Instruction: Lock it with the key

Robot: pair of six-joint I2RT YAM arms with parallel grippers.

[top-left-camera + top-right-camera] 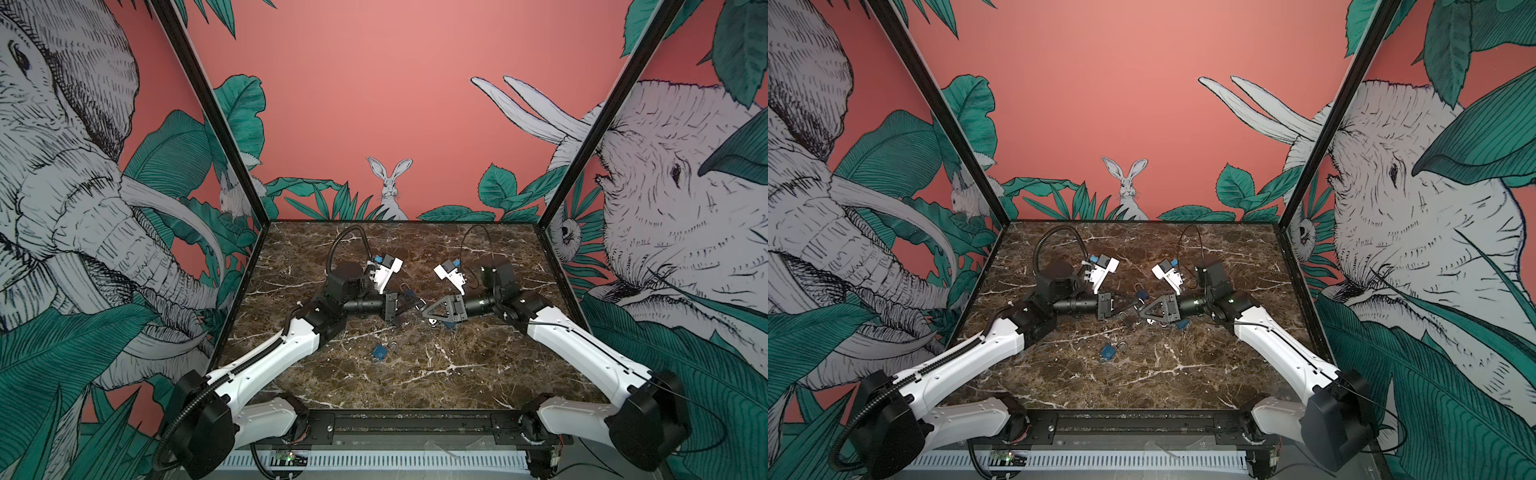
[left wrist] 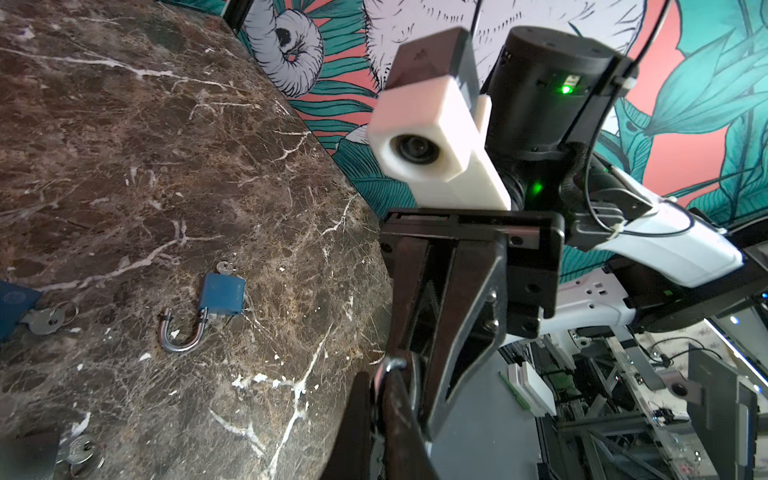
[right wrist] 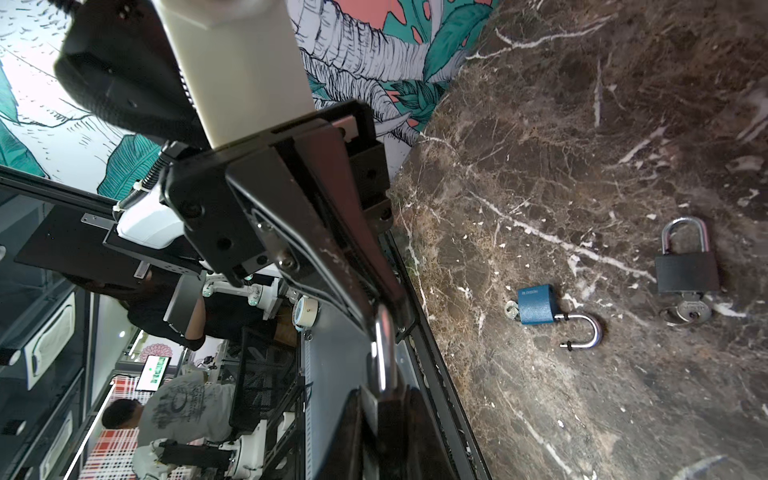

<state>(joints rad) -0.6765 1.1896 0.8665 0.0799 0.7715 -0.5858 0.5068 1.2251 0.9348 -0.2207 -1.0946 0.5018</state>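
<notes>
Left claw faces right claw, tips close together.

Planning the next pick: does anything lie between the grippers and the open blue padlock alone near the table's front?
Nothing visible does. Only bare marble table separates the open blue padlock from the left gripper and right gripper, which meet tip to tip farther back.

The marble table bears an open blue padlock and a black padlock.

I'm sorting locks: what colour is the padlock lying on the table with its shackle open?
The padlock is blue, clearest in the right wrist view.
</notes>
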